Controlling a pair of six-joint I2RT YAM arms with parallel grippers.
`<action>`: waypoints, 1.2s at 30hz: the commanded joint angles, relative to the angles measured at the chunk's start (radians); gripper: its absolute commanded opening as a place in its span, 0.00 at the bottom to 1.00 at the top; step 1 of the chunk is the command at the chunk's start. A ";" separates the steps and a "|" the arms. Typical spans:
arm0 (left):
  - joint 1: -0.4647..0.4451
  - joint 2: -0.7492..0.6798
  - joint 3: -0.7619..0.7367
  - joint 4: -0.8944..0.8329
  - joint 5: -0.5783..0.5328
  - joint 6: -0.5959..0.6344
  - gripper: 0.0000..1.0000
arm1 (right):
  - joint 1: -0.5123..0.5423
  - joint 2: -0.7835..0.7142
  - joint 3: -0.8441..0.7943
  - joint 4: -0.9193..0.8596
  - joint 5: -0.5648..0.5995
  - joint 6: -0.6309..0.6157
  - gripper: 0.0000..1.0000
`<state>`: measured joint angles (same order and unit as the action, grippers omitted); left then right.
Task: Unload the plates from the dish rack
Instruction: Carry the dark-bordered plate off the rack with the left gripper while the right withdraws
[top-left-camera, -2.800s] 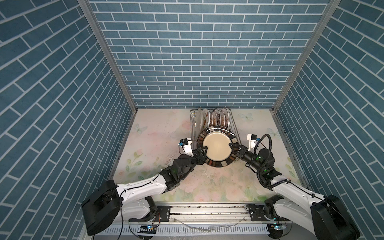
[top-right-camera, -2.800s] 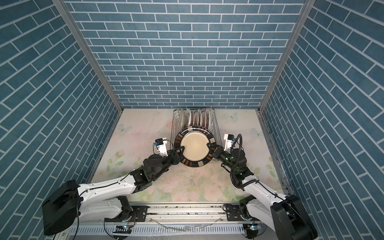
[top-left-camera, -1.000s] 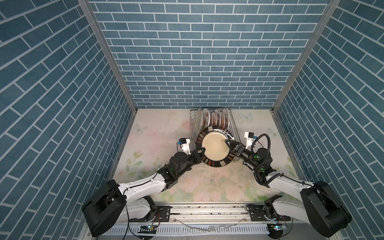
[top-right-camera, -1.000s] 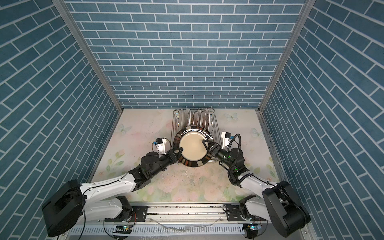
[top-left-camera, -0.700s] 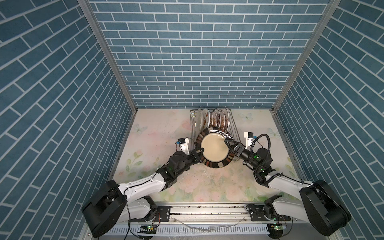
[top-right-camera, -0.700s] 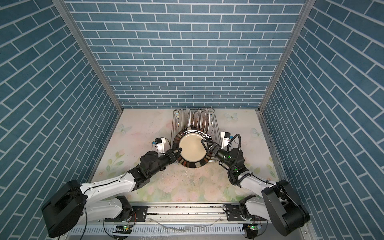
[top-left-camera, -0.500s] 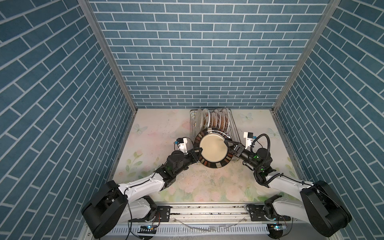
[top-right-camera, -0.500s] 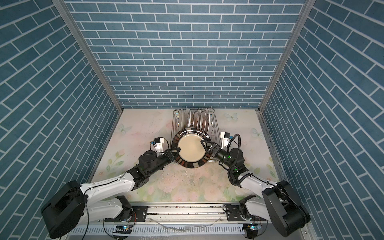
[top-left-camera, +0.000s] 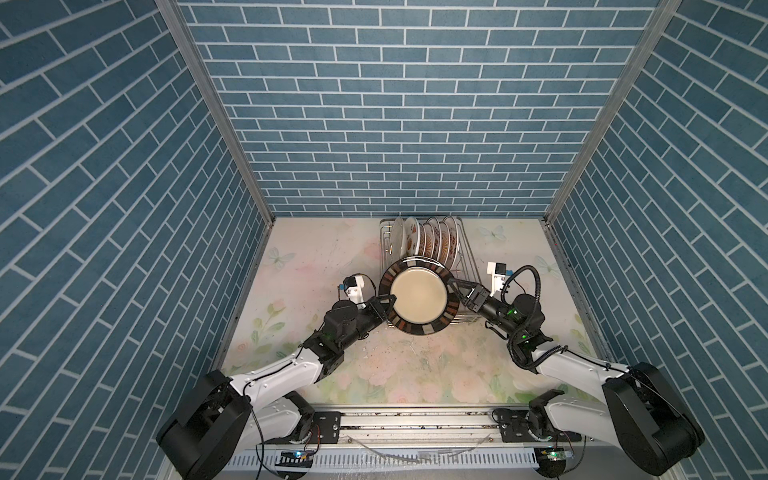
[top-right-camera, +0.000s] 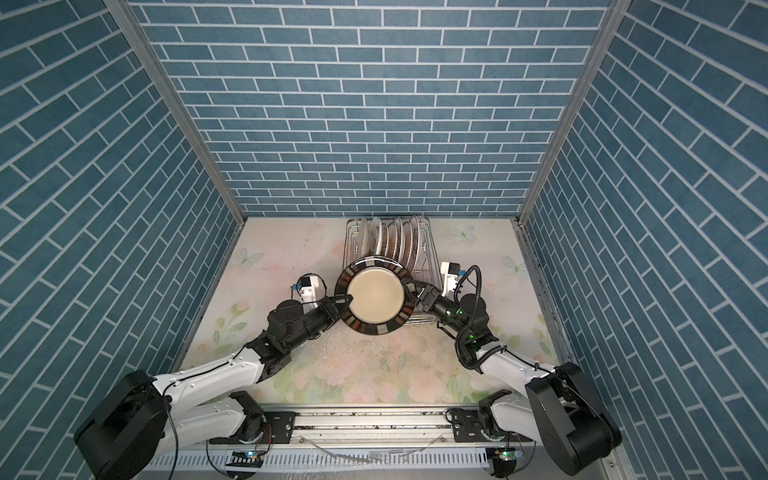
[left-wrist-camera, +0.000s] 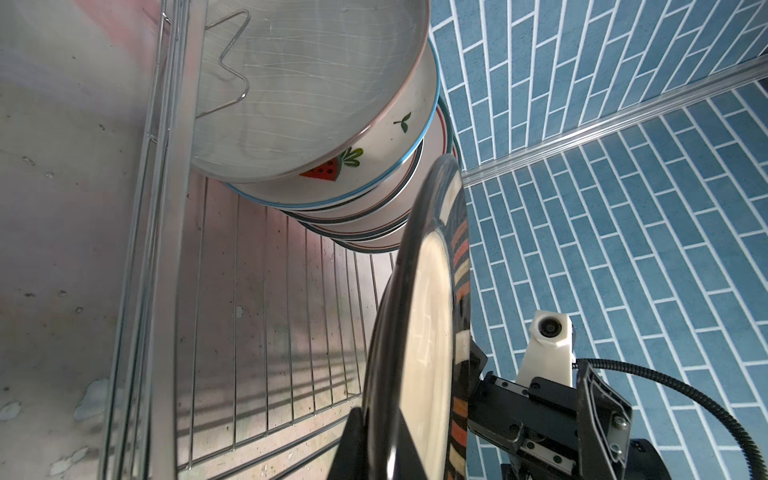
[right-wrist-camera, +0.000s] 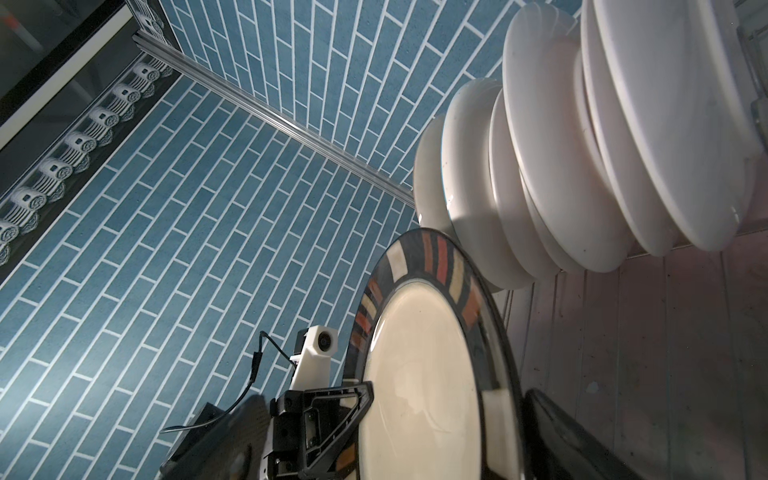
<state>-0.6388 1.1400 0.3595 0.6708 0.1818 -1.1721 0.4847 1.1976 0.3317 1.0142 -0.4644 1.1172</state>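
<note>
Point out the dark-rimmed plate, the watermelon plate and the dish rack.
dark-rimmed plate (top-left-camera: 419, 296): in a top view, cream centre.
watermelon plate (left-wrist-camera: 322, 170): left wrist view, painted slice.
dish rack (left-wrist-camera: 166, 270): left wrist view, side rail.

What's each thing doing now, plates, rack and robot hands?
Dish rack: flat on the table, partly loaded.
Dark-rimmed plate: held by its rim over the rack's near end.
Other plates: standing on edge in the rack's far end.
Left gripper: fingers shut on the dark-rimmed plate's rim.
Right gripper: fingers open, astride the opposite rim.
</note>
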 joint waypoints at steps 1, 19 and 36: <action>0.042 -0.013 -0.001 0.264 0.079 -0.082 0.00 | 0.011 0.012 0.057 0.026 -0.007 -0.038 0.95; 0.199 -0.289 -0.033 0.013 0.110 -0.084 0.00 | 0.030 -0.060 0.089 -0.131 0.065 -0.135 0.99; 0.504 -0.333 0.005 -0.089 0.230 -0.143 0.00 | 0.194 -0.143 0.232 -0.544 0.205 -0.444 0.99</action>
<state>-0.1841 0.8200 0.3027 0.4667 0.3756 -1.2919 0.6624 1.0386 0.5095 0.5049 -0.2504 0.7509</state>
